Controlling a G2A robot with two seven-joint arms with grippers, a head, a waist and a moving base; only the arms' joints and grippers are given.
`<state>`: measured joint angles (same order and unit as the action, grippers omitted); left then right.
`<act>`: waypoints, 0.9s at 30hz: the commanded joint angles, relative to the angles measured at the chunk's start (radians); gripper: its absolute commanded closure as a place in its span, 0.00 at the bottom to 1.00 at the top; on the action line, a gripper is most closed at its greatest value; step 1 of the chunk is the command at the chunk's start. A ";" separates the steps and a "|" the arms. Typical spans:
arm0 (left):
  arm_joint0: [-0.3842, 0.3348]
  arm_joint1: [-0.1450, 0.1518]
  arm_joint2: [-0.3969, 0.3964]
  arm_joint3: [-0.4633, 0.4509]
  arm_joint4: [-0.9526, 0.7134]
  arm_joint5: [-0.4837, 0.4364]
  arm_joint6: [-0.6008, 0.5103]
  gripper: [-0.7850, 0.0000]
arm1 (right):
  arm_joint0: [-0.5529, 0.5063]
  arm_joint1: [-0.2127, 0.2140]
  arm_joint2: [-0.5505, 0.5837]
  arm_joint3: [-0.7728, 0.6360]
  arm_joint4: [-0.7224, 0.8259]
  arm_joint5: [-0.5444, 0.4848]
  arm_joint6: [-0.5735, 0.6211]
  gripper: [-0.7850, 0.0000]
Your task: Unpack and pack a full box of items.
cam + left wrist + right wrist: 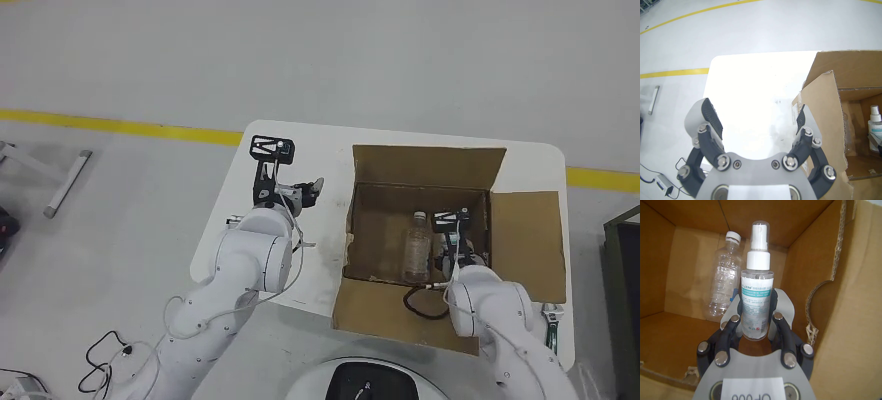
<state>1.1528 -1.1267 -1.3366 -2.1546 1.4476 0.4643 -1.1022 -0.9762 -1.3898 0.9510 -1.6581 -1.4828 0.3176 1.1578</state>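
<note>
One hazard: top view, the right tool (455,225) sits inside the box (430,165); left wrist view, the left tool (757,111) gapes empty beside that box; right wrist view, clamped low, the spray bottle (757,294) could pivot onto the clear bottle (723,281) alongside.

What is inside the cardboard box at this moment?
A clear plastic bottle lies on the cardboard box floor, and the right gripper holds a spray bottle inside. The floor under that gripper is covered.
</note>
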 commanded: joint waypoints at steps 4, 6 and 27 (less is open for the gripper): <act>0.000 0.000 0.000 0.000 0.000 0.000 0.000 0.00 | 0.022 -0.011 0.003 0.063 0.025 -0.005 -0.007 0.55; 0.000 0.000 0.000 0.000 0.000 0.000 0.000 0.00 | 0.026 -0.015 0.001 0.079 0.022 -0.009 -0.008 0.38; 0.000 0.000 0.000 0.000 0.000 0.000 0.000 0.00 | -0.260 0.031 0.350 -0.539 0.177 -0.272 -0.061 1.00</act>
<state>1.1528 -1.1267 -1.3366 -2.1546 1.4476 0.4643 -1.1022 -1.2143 -1.3622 1.2633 -2.1554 -1.3051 0.0602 1.0997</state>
